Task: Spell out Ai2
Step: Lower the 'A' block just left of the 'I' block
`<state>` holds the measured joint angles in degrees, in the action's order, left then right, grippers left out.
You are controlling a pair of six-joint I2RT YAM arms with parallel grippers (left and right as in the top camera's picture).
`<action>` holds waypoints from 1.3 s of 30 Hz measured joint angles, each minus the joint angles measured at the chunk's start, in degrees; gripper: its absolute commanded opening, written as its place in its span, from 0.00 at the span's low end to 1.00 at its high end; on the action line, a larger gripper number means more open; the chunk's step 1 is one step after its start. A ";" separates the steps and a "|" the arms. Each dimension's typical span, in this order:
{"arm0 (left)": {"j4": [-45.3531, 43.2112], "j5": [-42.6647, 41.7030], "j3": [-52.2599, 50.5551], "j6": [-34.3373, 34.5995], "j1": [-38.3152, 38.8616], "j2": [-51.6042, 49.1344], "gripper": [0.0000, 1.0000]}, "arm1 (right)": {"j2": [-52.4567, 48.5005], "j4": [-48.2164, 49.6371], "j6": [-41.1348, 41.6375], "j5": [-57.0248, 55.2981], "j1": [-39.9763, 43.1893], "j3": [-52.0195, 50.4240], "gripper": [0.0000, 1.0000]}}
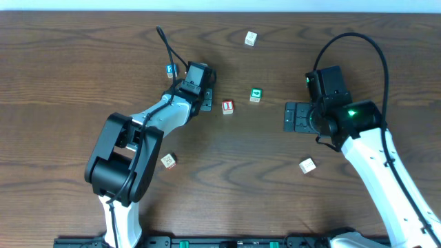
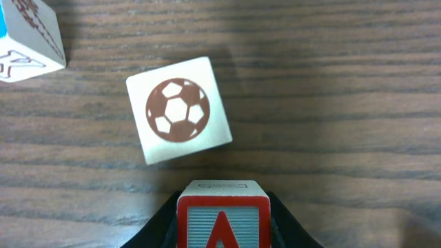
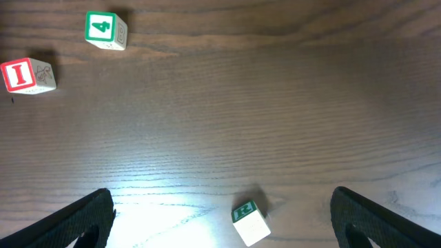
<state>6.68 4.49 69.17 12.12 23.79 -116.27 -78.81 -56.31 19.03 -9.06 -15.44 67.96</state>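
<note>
My left gripper (image 2: 222, 231) is shut on a red-framed block with the letter A (image 2: 222, 219), low over the table. In the overhead view the left gripper (image 1: 205, 102) sits just left of the red I block (image 1: 227, 107), and the A block is hidden there. The I block also shows in the right wrist view (image 3: 24, 74). My right gripper (image 1: 293, 116) (image 3: 222, 196) is open and empty, right of the green 4 block (image 1: 255, 95) (image 3: 105, 29). A block with a 2 shows at the back left.
A soccer-ball block (image 2: 179, 110) lies just ahead of the held A block, with another block (image 2: 27, 34) at the far left. A green R block (image 3: 249, 222) (image 1: 307, 164) lies between the right fingers. Other blocks lie at the back (image 1: 251, 38), back left (image 1: 171, 69) and front left (image 1: 168, 160).
</note>
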 measured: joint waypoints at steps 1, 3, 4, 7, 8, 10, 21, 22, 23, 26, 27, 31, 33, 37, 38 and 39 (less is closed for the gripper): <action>0.50 0.00 0.00 0.07 0.02 0.04 0.28 | 0.00 0.00 0.00 -0.02 0.00 0.00 0.99; 2.03 0.02 0.00 0.33 0.13 0.52 0.28 | 0.00 0.02 0.00 -0.15 0.00 0.00 0.99; 3.08 0.00 0.00 0.70 0.24 0.83 0.29 | 0.00 0.02 0.00 -0.24 0.00 0.00 0.99; 4.74 -0.39 0.00 2.40 0.68 1.31 0.29 | 0.00 0.00 0.00 -0.46 0.00 0.00 0.99; 5.11 -0.76 0.00 3.19 0.83 1.44 0.29 | 0.00 0.02 0.00 -0.48 0.00 0.00 0.99; 5.73 -1.73 0.00 5.18 1.22 1.66 0.29 | 0.00 0.02 0.00 -0.63 0.00 0.00 0.99; 5.99 -4.72 0.00 9.77 4.02 1.86 0.41 | 0.00 0.02 0.00 -0.81 0.00 0.00 0.99; 6.14 -4.81 0.00 9.94 4.22 1.84 0.43 | 0.00 0.02 0.00 -0.81 0.00 0.00 0.99; 6.12 -5.01 0.00 10.16 4.42 1.84 0.43 | 0.00 0.02 0.00 -0.83 0.00 0.00 0.99; 6.14 -5.40 0.00 10.38 4.57 1.86 0.43 | 0.00 0.02 0.00 -0.83 0.00 0.00 0.99; 6.14 -5.40 0.00 10.38 4.55 1.86 0.43 | 0.00 0.00 0.00 -0.83 0.00 0.00 0.99; 6.14 -5.31 0.00 10.38 4.55 1.86 0.45 | 0.00 0.00 0.00 -0.83 0.00 0.00 0.99; 6.14 -5.22 0.00 10.36 4.55 1.88 0.45 | 0.00 0.00 0.00 -0.83 0.00 0.00 0.99; 6.23 -5.11 0.00 10.27 4.55 2.08 0.45 | 0.00 0.00 0.00 -0.83 0.00 0.00 0.99; 6.34 -4.98 0.00 10.12 4.52 2.40 0.45 | 0.00 0.02 0.00 -0.83 0.00 0.00 0.99; 6.47 -4.63 0.00 10.03 4.52 2.75 0.45 | 0.00 0.00 0.00 -0.83 0.00 0.00 0.99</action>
<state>13.15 -0.14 69.17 22.15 28.32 -113.51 -78.81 -56.31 19.03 -9.89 -15.44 67.96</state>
